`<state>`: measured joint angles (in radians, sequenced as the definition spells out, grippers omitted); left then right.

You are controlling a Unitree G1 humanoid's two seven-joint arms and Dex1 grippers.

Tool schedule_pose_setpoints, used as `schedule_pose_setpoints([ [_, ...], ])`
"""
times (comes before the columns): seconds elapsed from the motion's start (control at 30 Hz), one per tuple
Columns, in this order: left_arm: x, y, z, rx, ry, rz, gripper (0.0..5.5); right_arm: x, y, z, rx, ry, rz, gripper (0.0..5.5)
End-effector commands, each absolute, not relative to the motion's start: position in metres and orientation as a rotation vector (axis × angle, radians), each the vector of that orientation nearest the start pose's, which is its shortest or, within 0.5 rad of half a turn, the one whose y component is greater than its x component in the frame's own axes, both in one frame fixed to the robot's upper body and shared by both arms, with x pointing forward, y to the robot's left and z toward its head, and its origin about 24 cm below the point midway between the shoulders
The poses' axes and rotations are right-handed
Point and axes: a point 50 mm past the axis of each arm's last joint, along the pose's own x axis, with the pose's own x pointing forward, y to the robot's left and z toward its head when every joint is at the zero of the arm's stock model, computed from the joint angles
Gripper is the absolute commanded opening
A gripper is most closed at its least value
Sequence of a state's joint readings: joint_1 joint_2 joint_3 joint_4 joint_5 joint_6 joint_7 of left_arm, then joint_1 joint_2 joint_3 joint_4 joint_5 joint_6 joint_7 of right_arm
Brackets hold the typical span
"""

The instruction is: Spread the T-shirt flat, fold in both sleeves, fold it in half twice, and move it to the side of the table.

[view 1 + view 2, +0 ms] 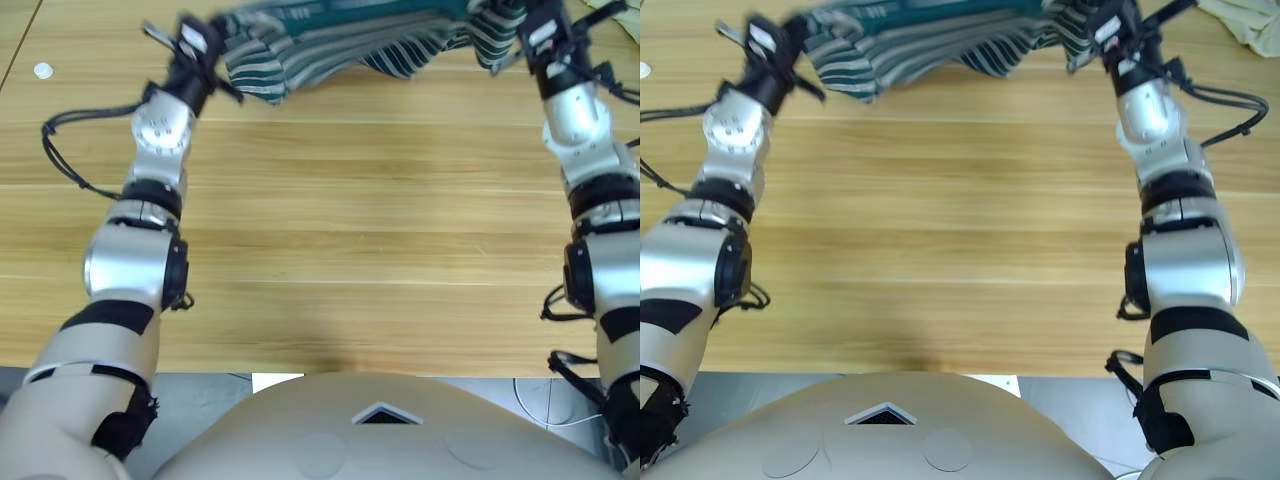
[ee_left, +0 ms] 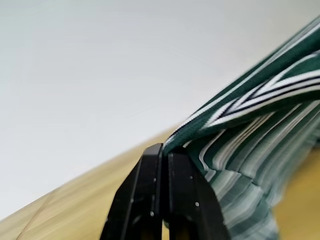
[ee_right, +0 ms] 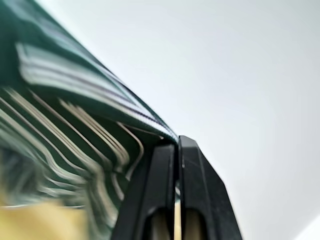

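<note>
A green and white striped T-shirt [image 1: 340,40] hangs stretched between my two grippers above the far part of the wooden table [image 1: 360,250], sagging in the middle. My left gripper [image 1: 205,45] is shut on the shirt's left edge; the wrist view shows its black fingers [image 2: 155,185] pressed together on the striped cloth [image 2: 240,107]. At the far right, my right gripper [image 1: 520,25] is shut on the other edge, and its fingers [image 3: 167,185] pinch the striped cloth [image 3: 65,110].
A small white round disc [image 1: 42,70] lies on the table at the far left. A pale crumpled cloth [image 1: 1245,25] sits at the far right corner. Bare wood stretches between my arms up to the near edge.
</note>
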<state>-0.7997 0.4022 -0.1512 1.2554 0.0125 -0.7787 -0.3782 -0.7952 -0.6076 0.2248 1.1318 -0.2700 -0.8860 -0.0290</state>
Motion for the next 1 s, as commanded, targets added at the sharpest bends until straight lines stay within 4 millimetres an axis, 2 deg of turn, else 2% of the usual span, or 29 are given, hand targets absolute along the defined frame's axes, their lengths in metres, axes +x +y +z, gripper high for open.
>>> schedule_pose_setpoints([
  [0.03,0.256,0.197,-0.009,0.688,0.018,-1.149,0.03,0.262,-0.262,0.051,-1.012,-0.18,0.834,0.0],
  [0.07,0.231,0.197,-0.024,0.699,0.063,-1.257,0.03,0.239,-0.266,0.039,-1.014,-0.119,0.915,0.0],
  [0.1,0.213,0.198,-0.031,0.673,0.083,-1.314,0.03,0.221,-0.27,0.035,-1.002,-0.083,0.966,0.0],
  [0.13,0.203,0.198,-0.033,0.656,0.083,-1.337,0.03,0.21,-0.271,0.035,-0.992,-0.067,0.986,0.0],
  [0.2,0.195,0.198,-0.027,0.62,0.046,-1.334,0.03,0.197,-0.271,0.04,-0.983,-0.054,1.008,0.0],
  [0.3,0.191,0.198,-0.017,0.602,0.013,-1.31,0.03,0.192,-0.265,0.045,-0.977,-0.053,1.013,0.0],
  [0.43,0.179,0.21,-0.011,0.567,0.031,-1.213,0.03,0.181,-0.257,0.038,-0.967,-0.016,1.028,0.0],
  [0.53,0.163,0.22,-0.018,0.551,0.099,-1.151,0.03,0.171,-0.256,0.034,-0.957,0.015,1.033,0.0],
  [0.57,0.159,0.221,-0.019,0.544,0.112,-1.138,0.32,0.168,-0.256,0.033,-0.953,0.023,1.034,0.0],
  [0.67,0.142,0.216,-0.019,0.503,0.12,-1.149,0.73,0.154,-0.256,0.034,-0.934,0.025,1.035,0.0],
  [0.8,0.135,0.208,-0.017,0.496,0.106,-1.161,1.41,0.148,-0.26,0.032,-0.954,0.067,1.023,0.74],
  [0.9,0.125,0.212,-0.015,0.494,0.123,-1.159,1.59,0.144,-0.266,0.032,-0.993,0.101,0.995,1.02],
  [1.0,0.125,0.227,0.004,0.422,0.076,-1.061,1.59,0.136,-0.271,0.042,-0.989,0.092,0.947,1.02],
])
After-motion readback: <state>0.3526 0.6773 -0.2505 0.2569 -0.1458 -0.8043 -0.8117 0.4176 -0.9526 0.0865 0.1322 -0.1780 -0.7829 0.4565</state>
